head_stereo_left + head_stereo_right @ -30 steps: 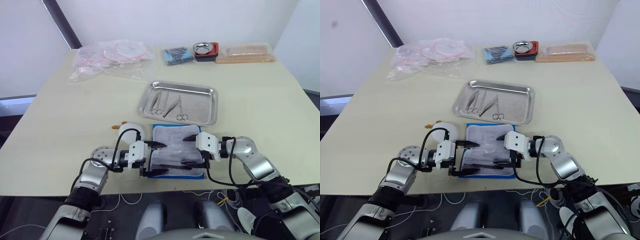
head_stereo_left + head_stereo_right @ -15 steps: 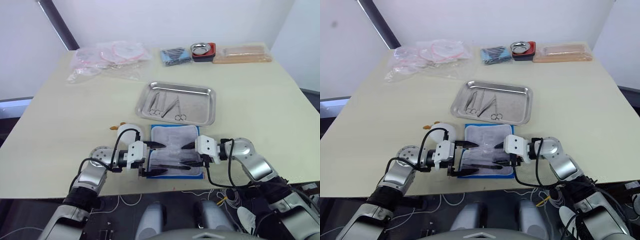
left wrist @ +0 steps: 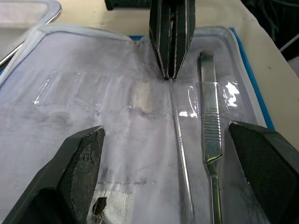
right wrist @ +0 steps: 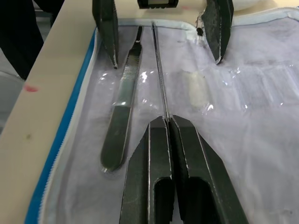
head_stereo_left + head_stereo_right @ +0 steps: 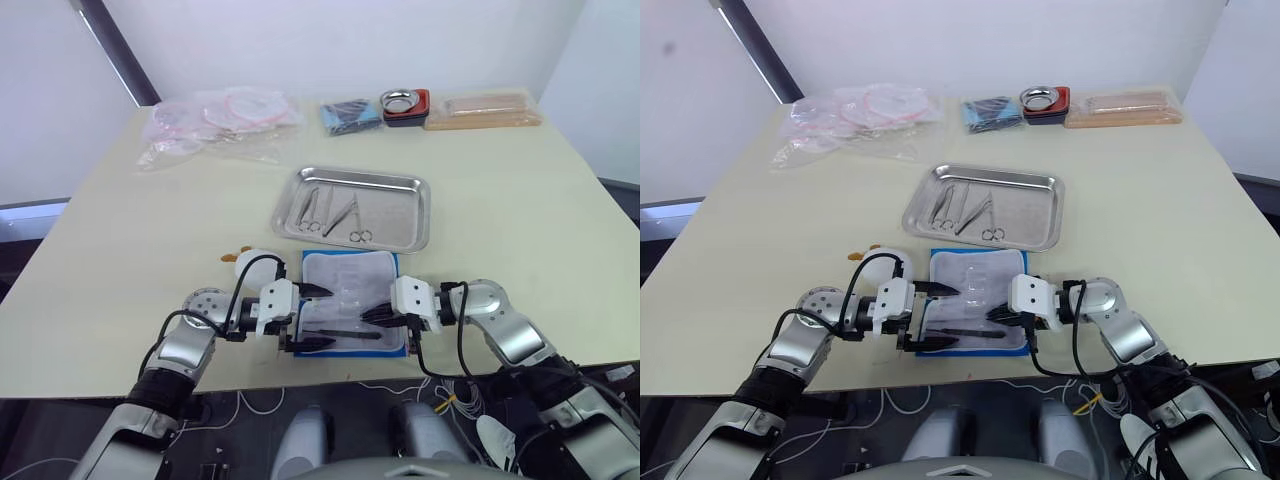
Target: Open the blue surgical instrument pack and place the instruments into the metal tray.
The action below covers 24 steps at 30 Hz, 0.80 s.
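The blue surgical instrument pack (image 5: 352,300) lies unfolded near the table's front edge, its grey-white lining up. On the lining rest a scalpel handle and a thin metal rod (image 4: 160,70). My right gripper (image 5: 368,315) is shut, its tips pinching the near end of that rod (image 3: 180,140). My left gripper (image 5: 322,317) faces it from the pack's other side, open, its fingers (image 3: 81,163) straddling the rod and scalpel handle without touching them. Behind the pack sits the metal tray (image 5: 400,225) with several instruments (image 5: 330,208) in it.
Clear plastic bags (image 5: 220,120) lie at the far left. A small blue packet (image 5: 350,112), a round metal bowl in a red holder (image 5: 405,100) and a tan flat box (image 5: 485,108) line the far edge. A white round object (image 5: 255,262) sits by my left wrist.
My right gripper's fingers have closed from wide open onto the thin rod's end. The left gripper has stayed open in place. The camera has shifted slightly.
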Each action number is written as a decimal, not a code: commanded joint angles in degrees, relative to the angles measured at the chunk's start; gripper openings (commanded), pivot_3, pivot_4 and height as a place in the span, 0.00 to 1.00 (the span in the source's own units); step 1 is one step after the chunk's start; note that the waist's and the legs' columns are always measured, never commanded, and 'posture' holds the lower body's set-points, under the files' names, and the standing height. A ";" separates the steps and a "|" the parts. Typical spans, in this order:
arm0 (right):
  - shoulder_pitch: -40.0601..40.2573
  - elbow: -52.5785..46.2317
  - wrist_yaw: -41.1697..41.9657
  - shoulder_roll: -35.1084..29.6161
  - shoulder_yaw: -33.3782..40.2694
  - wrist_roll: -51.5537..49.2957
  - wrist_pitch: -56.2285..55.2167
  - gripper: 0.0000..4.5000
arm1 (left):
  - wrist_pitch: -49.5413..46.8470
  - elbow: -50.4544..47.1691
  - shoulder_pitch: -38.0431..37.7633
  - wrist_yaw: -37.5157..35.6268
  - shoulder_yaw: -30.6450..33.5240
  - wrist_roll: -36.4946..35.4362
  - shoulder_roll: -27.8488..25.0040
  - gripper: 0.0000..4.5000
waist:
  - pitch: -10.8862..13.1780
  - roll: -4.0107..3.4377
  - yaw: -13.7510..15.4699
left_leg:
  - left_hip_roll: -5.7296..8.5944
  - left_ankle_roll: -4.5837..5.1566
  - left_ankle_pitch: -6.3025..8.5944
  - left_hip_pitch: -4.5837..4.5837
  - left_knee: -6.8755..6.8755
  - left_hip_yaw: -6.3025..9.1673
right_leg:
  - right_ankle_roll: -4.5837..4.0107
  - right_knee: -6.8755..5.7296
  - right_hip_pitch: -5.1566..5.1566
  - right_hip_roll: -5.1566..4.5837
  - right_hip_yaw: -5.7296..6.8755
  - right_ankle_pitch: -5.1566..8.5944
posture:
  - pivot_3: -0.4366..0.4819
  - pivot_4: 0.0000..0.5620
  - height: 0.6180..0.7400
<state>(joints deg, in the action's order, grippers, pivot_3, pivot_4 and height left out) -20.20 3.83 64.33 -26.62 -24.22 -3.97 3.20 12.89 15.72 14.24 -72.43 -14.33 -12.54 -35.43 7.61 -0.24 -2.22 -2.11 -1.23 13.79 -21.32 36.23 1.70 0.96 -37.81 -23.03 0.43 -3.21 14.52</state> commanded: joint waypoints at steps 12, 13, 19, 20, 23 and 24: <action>-1.95 -6.95 3.45 -5.00 1.65 -1.84 2.25 0.00 | 2.05 7.83 -4.76 0.61 -3.37 6.01 0.82 1.00 | 0.07 -0.05 0.43 | 0.07 0.07 0.05 0.08 -0.02 0.04 | 0.09 0.20 0.23 -0.24 0.11 0.06 | 0.48 0.27 1.00; -2.10 -7.52 3.63 -5.23 1.79 -2.10 3.03 0.00 | 2.24 7.94 -4.85 0.55 -3.30 5.94 0.81 1.00 | 0.07 -0.06 0.40 | 0.08 0.07 0.05 0.08 -0.03 0.04 | 0.09 0.20 0.22 -0.24 0.12 0.06 | 0.48 0.27 1.00; -3.10 -10.08 4.28 -6.48 2.36 -2.72 5.40 0.00 | 3.08 9.13 -4.62 0.21 -3.13 5.95 0.86 1.00 | 0.13 0.01 0.32 | 0.06 0.07 0.06 0.09 -0.06 0.07 | 0.09 0.20 0.22 -0.22 0.15 0.06 | 0.48 0.27 1.00; -3.22 -10.60 4.16 -6.62 2.55 -2.86 5.80 0.00 | 3.22 9.31 -4.59 0.17 -3.15 5.96 0.86 1.00 | 0.14 0.02 0.31 | 0.06 0.07 0.06 0.09 -0.06 0.07 | 0.08 0.21 0.22 -0.22 0.15 0.07 | 0.48 0.27 1.00; -3.39 -12.31 4.07 -7.52 3.22 -3.17 6.92 0.00 | 3.60 9.89 -4.46 0.12 -3.25 5.98 0.97 1.00 | 0.18 0.06 0.29 | 0.05 0.07 0.06 0.09 -0.06 0.07 | 0.09 0.21 0.22 -0.23 0.15 0.07 | 0.48 0.27 1.00; -3.50 -12.81 4.06 -7.85 3.49 -3.35 7.38 0.00 | 3.69 10.11 -4.39 0.10 -3.28 5.98 1.03 1.00 | 0.19 0.06 0.29 | 0.05 0.07 0.06 0.08 -0.06 0.07 | 0.08 0.21 0.22 -0.24 0.15 0.07 | 0.48 0.27 1.00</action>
<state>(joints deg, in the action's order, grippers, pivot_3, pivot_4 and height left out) -22.01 -6.02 68.31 -34.13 -23.43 -5.80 10.27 18.23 17.69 13.25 -72.53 -13.54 -13.26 -33.98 7.80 -0.18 -1.93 -2.08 -1.16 13.85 -21.23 36.16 1.78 1.04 -37.60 -22.81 0.18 -3.06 14.59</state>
